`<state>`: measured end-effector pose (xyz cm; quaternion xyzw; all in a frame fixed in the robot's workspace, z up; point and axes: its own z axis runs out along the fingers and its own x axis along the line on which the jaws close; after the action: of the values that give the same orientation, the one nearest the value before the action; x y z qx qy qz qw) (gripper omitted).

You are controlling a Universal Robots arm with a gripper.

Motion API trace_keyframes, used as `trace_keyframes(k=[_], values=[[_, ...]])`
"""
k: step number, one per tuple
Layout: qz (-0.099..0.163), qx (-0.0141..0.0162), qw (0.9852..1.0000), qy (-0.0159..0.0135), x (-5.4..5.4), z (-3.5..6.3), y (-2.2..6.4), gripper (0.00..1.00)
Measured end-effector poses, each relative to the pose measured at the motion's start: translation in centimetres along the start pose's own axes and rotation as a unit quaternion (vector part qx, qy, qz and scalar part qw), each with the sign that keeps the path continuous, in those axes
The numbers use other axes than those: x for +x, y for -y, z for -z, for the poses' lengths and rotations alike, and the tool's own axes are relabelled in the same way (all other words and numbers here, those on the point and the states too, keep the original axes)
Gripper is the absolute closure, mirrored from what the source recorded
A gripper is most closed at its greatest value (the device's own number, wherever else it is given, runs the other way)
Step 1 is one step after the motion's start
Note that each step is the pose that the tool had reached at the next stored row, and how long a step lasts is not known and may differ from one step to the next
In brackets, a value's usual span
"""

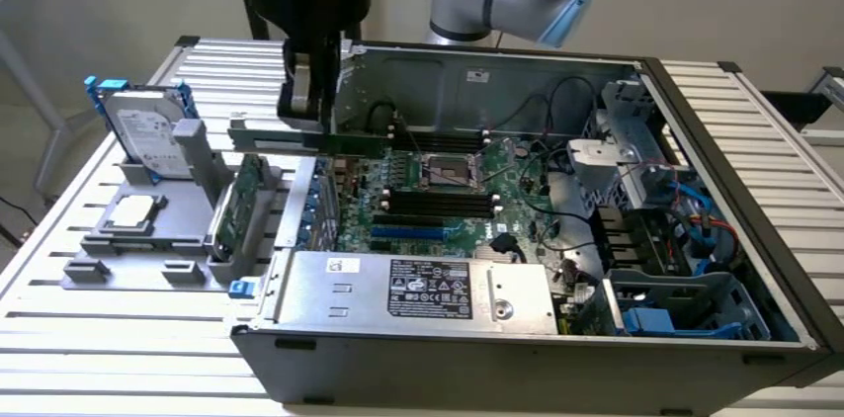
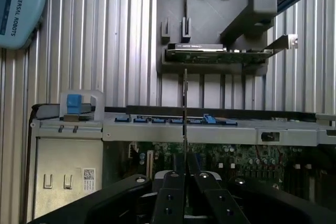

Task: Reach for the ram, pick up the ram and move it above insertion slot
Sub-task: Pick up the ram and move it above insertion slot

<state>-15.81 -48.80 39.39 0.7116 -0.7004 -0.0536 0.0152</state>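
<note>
A: Holding anything in the gripper (image 1: 312, 121)?

B: Yes. Pinching the ram (image 1: 367, 143) tight. Squeezing it from both flat sides with the fingers (image 2: 169, 198), closed in narrow around it.

A: Lying flat or standing up?

B: Hanging level in the air, stretching from the exterior view's left toward its right. Showing up as just a thin line (image 2: 185, 103) in the wrist view, edge on.

A: Hanging over what?

B: Floating up high by the side wall of the computer case (image 1: 528, 358), on the exterior view's left. Poking partly over the motherboard (image 1: 456, 155). Not touching anything below.

A: Sitting right over the black slots (image 1: 436, 205)?

B: Hard telling. Looking a bit off to the exterior view's left of them.

A: Seeing anything beside the case?

B: Yes, looking at a grey holder (image 1: 158, 249). Carrying a hard drive (image 1: 138, 130) in a blue frame, standing up. Also holding a small square chip (image 1: 132, 211), lying flat. And gripping a broad green card (image 1: 237, 209), standing on its edge just beside the case.
</note>
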Motion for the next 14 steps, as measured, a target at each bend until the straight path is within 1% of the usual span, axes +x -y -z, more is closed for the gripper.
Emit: trace_keyframes(k=[3, 5, 9, 14], values=[[0.0, 0.0, 1.0, 0.0044, 0.0, 0.11, 1.34, 0.87], [0.001, 0.0001, 1.0, 0.0065, -0.1, 0.15, 2.24, 0.87], [0.001, 0.0001, 1.0, 0.008, -0.2, 0.13, 4.1, 0.87], [0.001, 0.0001, 1.0, 0.0082, -0.8, -0.35, 6.42, 0.87]])
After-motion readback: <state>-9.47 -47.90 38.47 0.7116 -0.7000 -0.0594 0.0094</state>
